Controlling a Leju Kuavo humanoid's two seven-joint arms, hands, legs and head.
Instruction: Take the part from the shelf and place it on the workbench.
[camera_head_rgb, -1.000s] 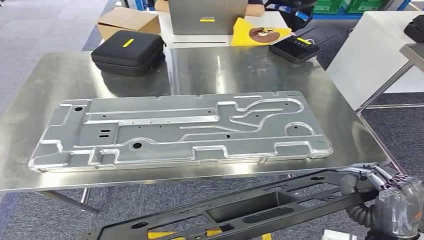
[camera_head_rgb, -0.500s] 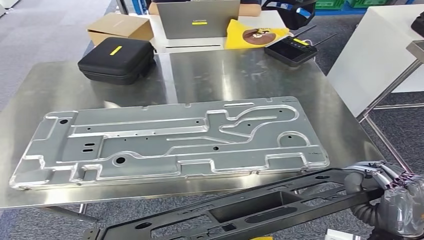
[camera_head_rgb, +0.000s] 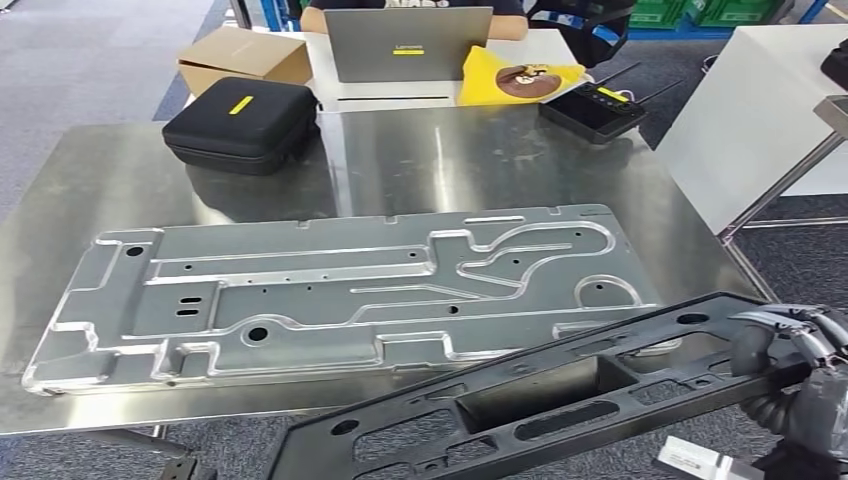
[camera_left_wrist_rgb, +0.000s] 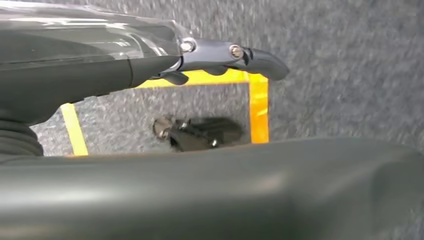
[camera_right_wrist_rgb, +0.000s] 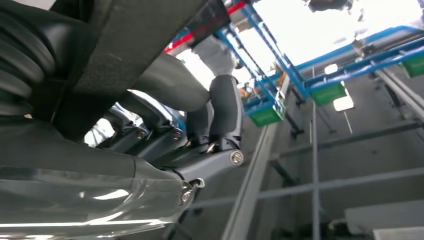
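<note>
A long black frame part (camera_head_rgb: 540, 400) with cut-outs hangs tilted at the workbench's (camera_head_rgb: 480, 150) near edge. Its right end overlaps the near right corner of the large silver machined plate (camera_head_rgb: 340, 290) lying on the bench. My right hand (camera_head_rgb: 800, 390) grips the part's right end. In the right wrist view its dark fingers (camera_right_wrist_rgb: 225, 110) curl around the black part (camera_right_wrist_rgb: 135, 35). My left hand (camera_left_wrist_rgb: 150, 60) hangs over the grey carpet, one finger (camera_left_wrist_rgb: 260, 57) stretched out, with nothing seen between finger and thumb.
A black zip case (camera_head_rgb: 240, 125) sits at the bench's back left. Behind the bench are a cardboard box (camera_head_rgb: 240, 55), a laptop (camera_head_rgb: 405, 42), a yellow cloth (camera_head_rgb: 515, 75) and a black controller (camera_head_rgb: 590, 108). A white table (camera_head_rgb: 760, 110) stands to the right.
The black part has risen and moved forward, so its right end now lies over the plate's near right corner. My right hand rose with it. The camera shifted slightly.
</note>
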